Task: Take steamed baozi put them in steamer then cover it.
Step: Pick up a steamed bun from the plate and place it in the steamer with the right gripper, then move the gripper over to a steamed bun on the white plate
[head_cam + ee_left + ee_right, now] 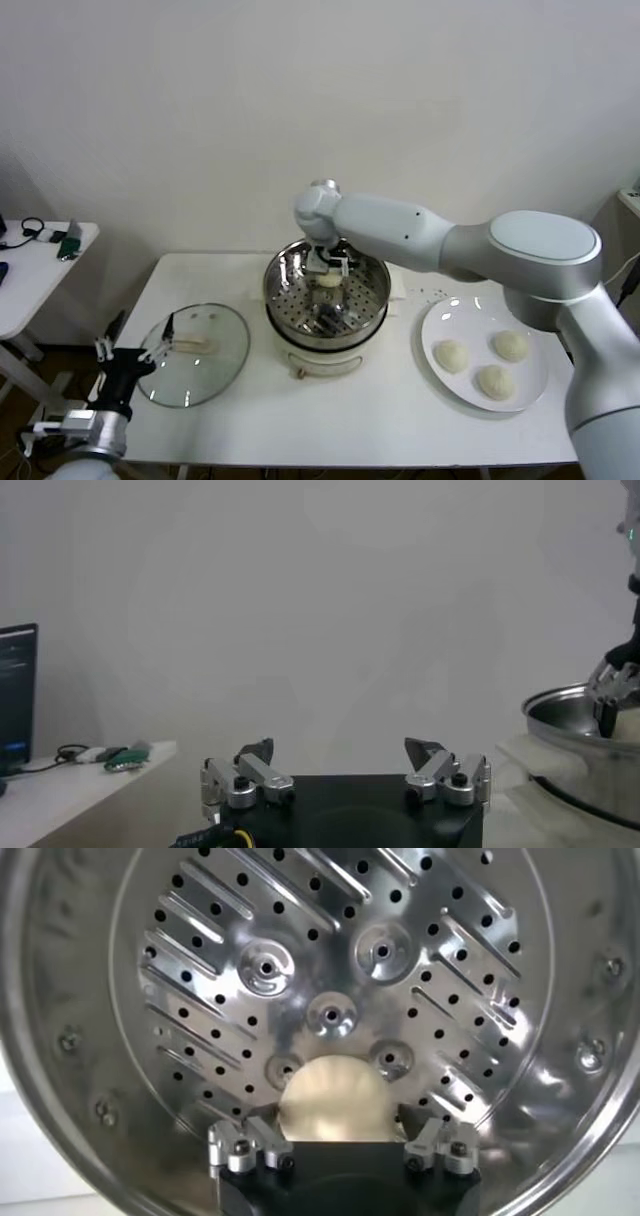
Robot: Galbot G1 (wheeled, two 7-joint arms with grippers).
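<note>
Left gripper (130,352) parked high, wide open, just short of the lid (193,354) on the table (330,425).
Farther in: right gripper (345,1138) inside the steamer (326,296), spread apart, one bun (333,1103) between its fingers on the tray; three buns (493,381) on the plate (530,390) to its right.

My white work table (200,420) stands against a plain white wall (300,100); a second white table (30,270) stands left of it.
</note>
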